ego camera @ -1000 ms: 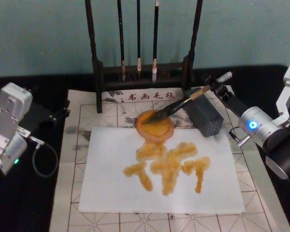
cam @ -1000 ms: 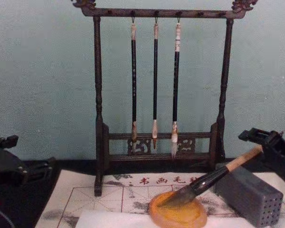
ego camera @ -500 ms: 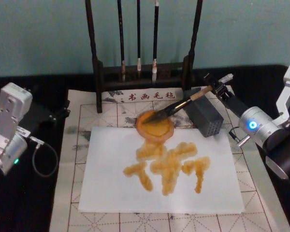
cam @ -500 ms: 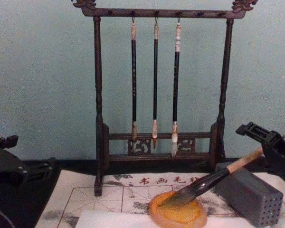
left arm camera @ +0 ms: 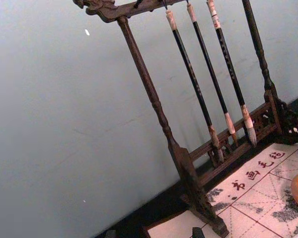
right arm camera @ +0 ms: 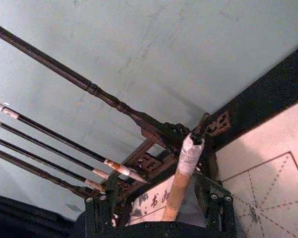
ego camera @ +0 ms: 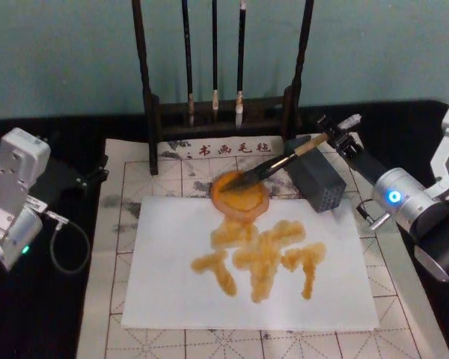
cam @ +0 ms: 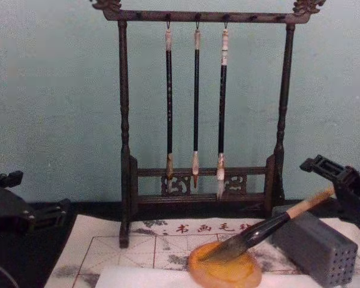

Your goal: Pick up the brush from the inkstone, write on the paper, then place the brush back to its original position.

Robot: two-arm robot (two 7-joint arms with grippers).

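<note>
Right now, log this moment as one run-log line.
brush: tuft on inkstone | right gripper: open at handle | paper: written

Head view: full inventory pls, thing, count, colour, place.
Thick tan-handled calligraphy brush: 1, tip in the dish, handle propped on the block.
Round amber inkstone dish: 1, at the paper's far edge.
White paper sheet: 1, orange strokes, centre.
Grey perforated rectangular block: 1, right of the dish.
Dark wooden brush rack: 1, rear.
Thin black hanging brushes: 3, on the rack.
Gridded practice mat: 1, under the paper.
Left tool: far left, idle.
Right tool: open, around the brush's handle end.
</note>
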